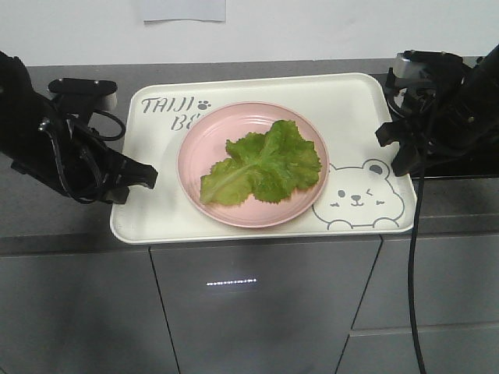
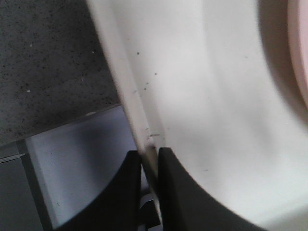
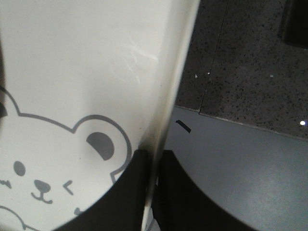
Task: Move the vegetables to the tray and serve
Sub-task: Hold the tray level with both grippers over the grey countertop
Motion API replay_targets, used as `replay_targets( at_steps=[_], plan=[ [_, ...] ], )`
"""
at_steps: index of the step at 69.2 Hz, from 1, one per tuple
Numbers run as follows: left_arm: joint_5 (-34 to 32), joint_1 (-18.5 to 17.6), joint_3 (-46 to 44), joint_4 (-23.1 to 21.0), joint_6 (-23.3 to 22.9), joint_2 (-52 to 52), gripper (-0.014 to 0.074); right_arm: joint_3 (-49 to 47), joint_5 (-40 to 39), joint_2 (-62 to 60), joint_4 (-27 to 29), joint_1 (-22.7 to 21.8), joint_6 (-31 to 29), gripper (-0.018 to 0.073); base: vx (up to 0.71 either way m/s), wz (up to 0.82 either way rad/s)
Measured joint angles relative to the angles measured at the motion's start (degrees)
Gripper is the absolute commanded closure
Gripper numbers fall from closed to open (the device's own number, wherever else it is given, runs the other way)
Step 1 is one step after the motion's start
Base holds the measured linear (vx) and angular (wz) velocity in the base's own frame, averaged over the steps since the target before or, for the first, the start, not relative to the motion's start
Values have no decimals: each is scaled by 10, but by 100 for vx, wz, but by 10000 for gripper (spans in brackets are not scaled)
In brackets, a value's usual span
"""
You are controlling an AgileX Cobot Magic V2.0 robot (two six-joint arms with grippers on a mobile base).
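Note:
The vegetables (image 1: 261, 165), crinkled green lettuce leaves, lie on a round pink plate (image 1: 204, 148) in the middle of the cream-white tray (image 1: 335, 109). The tray is held up above the dark counter, its front edge over the counter's front. My left gripper (image 1: 144, 178) is shut on the tray's left rim (image 2: 130, 86), one black finger each side of it in the left wrist view (image 2: 150, 153). My right gripper (image 1: 399, 148) is shut on the tray's right rim (image 3: 175, 72), fingers either side in the right wrist view (image 3: 154, 155), beside the winking bear drawing (image 3: 43, 178).
The dark speckled counter (image 1: 62, 206) runs left and right of the tray. Grey cabinet fronts (image 1: 257, 312) stand below its front edge. A white wall (image 1: 327, 27) rises behind. A black cable (image 1: 414, 273) hangs from the right arm.

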Motion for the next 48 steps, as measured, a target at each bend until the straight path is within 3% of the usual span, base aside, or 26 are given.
replay_targets(
  at_steps=[48],
  plan=[
    [0, 0, 0, 0, 0, 0, 602, 0, 0, 0, 0, 0, 0, 565, 6, 5]
  ],
)
